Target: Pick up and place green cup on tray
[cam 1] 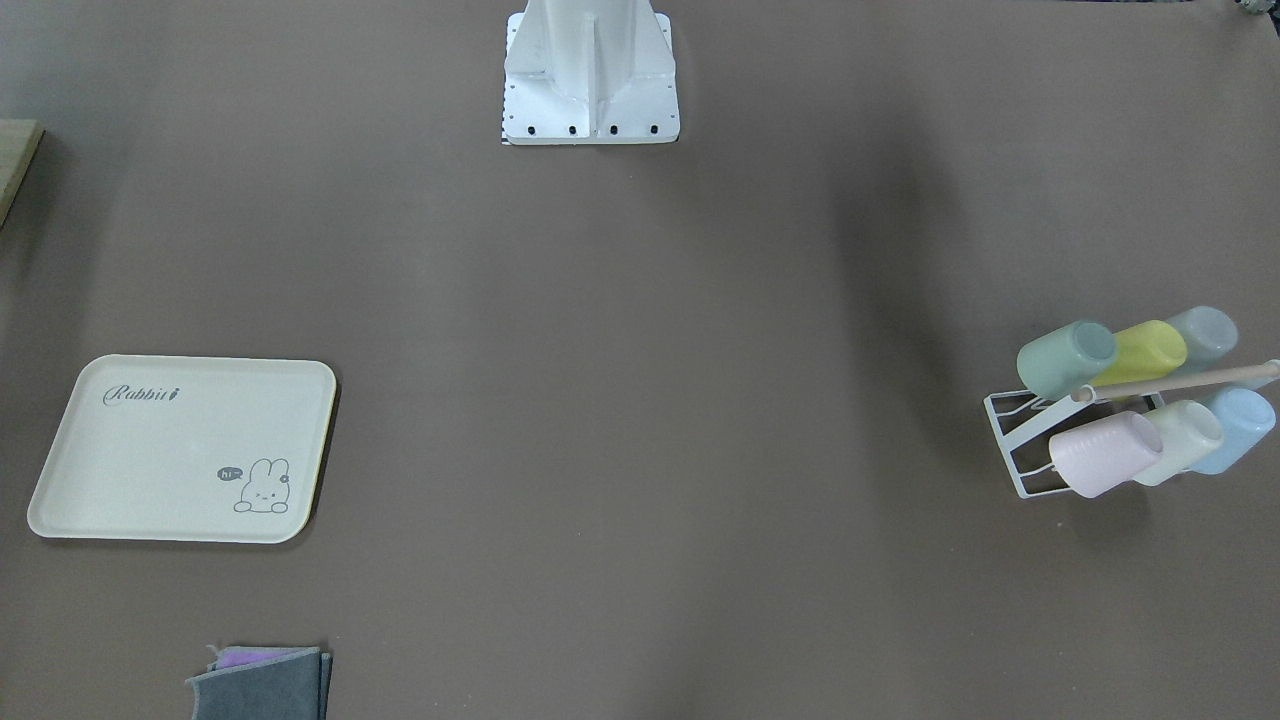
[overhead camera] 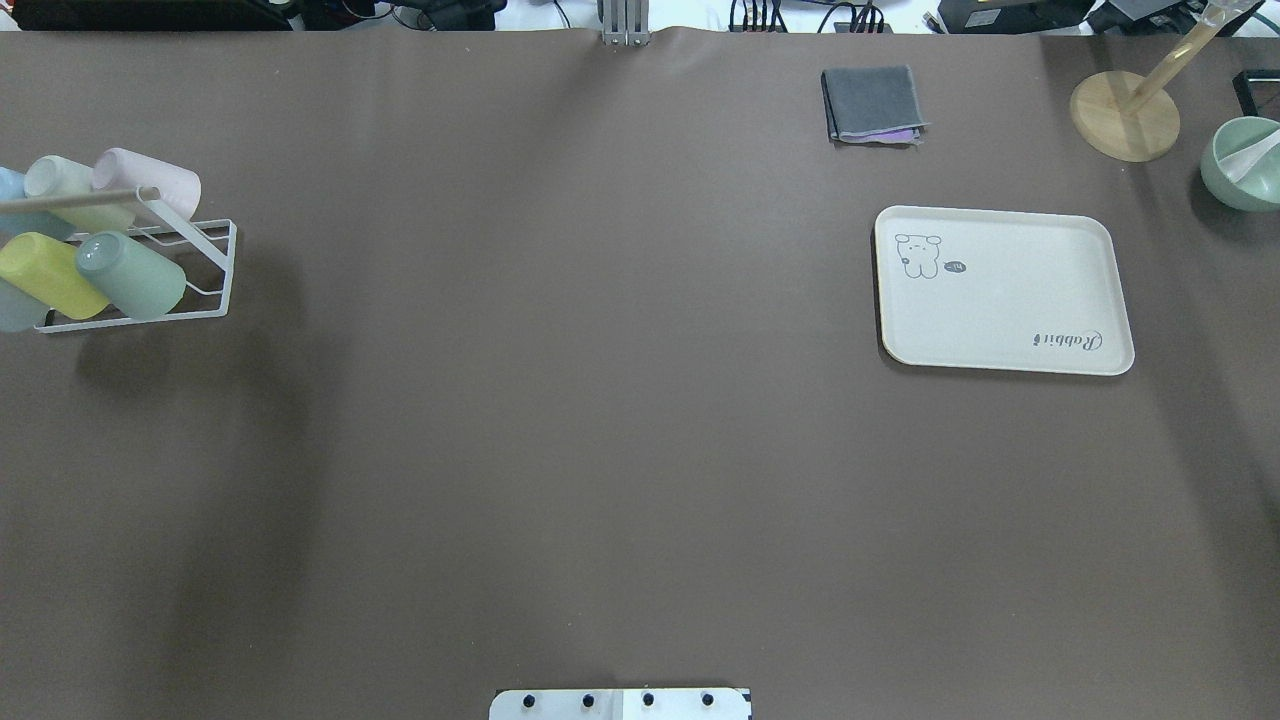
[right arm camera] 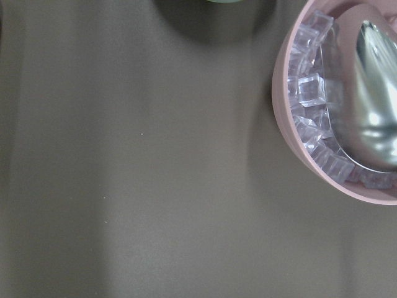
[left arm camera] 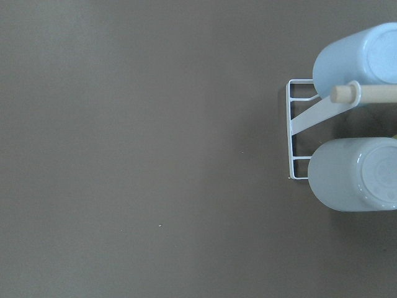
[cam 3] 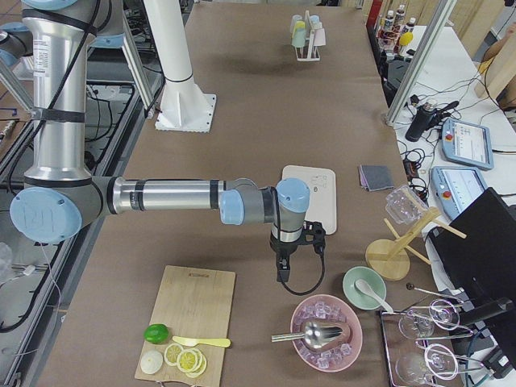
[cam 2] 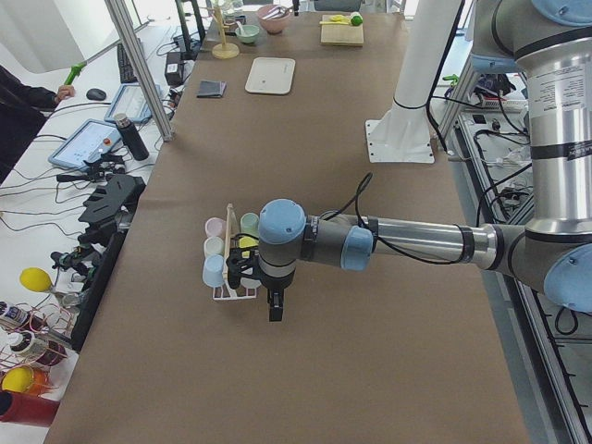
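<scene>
Tray (cam 1: pixel 190 440) script (cam 1: pixel 140 394): you can read "Rabbit"; the tray lies near the worktop's operator-side edge, at the robot's right end.
Speech bubble (cam 1: pixel 230 473): you can read "hi", beside the bunny drawing (cam 1: pixel 263 487) in the opposite corner.

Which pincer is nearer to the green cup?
Left. The left pincer hangs just beside the rack holding the green cup; the right pincer is far off at the opposite end, beyond the tray.
</scene>
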Tool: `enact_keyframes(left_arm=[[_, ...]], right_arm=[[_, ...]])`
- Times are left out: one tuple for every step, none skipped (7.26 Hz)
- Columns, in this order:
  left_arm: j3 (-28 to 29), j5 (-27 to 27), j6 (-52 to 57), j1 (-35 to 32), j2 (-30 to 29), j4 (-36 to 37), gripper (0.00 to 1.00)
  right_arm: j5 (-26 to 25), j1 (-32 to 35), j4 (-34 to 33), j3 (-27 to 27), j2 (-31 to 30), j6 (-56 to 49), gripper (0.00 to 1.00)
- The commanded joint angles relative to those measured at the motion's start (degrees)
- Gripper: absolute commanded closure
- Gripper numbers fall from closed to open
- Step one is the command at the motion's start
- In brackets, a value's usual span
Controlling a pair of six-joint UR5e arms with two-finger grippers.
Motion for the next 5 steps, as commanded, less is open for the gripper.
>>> enact_keyframes(left_arm=[[0.3, 0.0, 0.1, 0.0, 0.2, -0.5, 0.02], [0.1, 0.0, 0.1, 0.0, 0.1, -0.5, 0.01], [0.1, 0.0, 0.1, 0.0, 0.2, -0.6, 0.02], [0.3, 0.1, 0.1, 0.1, 0.1, -0.6, 0.02], [0.2, 0.1, 0.1, 0.1, 0.1, -0.6, 0.02]], right_arm=[[0.2, -0.2, 0.0, -1.3, 2.0, 0.1, 0.0], [0.1, -0.2, 0.0, -0.9, 1.9, -0.4, 0.0], [0.1, -0.3, -0.1, -1.6, 1.5, -0.4, 0.0], [0.4, -0.4, 0.0, -4.4, 1.5, -0.2, 0.0], [0.8, -0.4, 0.0, -1.7, 0.9, -0.4, 0.0]])
